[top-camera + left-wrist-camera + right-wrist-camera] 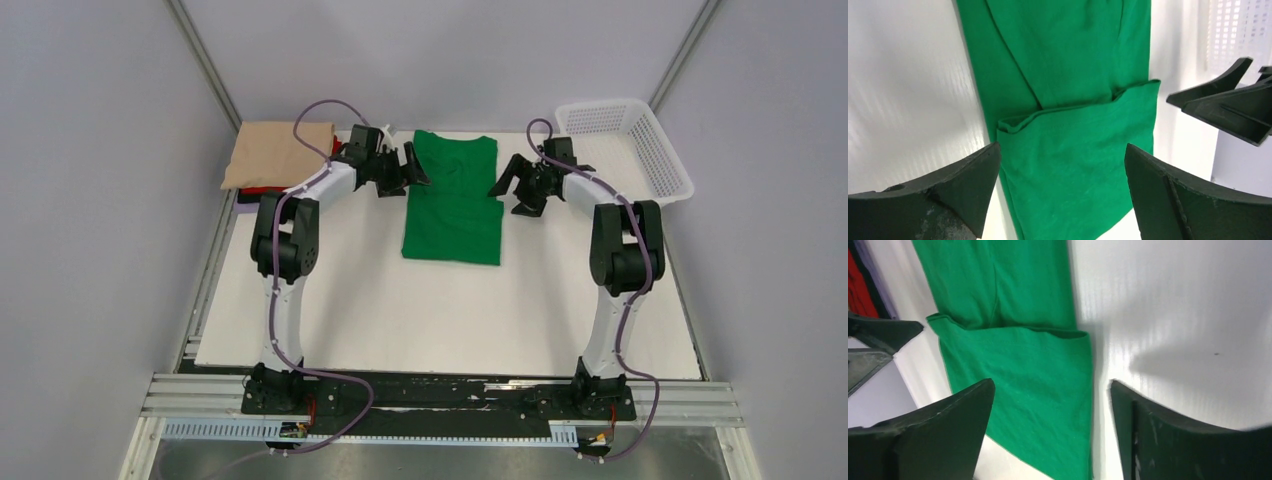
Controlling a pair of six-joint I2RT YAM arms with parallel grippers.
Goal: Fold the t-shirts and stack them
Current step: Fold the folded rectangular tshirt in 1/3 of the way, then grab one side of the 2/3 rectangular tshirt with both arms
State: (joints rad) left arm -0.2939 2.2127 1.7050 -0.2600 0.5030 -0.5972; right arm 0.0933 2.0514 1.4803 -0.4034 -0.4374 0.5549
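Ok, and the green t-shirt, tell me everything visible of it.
The green t-shirt is plain bright green soft cloth, folded into a long narrow rectangle, lying flat on the white table, far middle. A hemmed edge crosses its width where one end lies folded over. The left gripper and right gripper, both open, flank it; neither grips it.

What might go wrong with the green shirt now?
Both the left gripper and the right gripper are open, one at each side of the green shirt, and neither is holding it. If they pinch only its top layer, the fold may come undone. They face each other across it, so they might bump if both reach inward.
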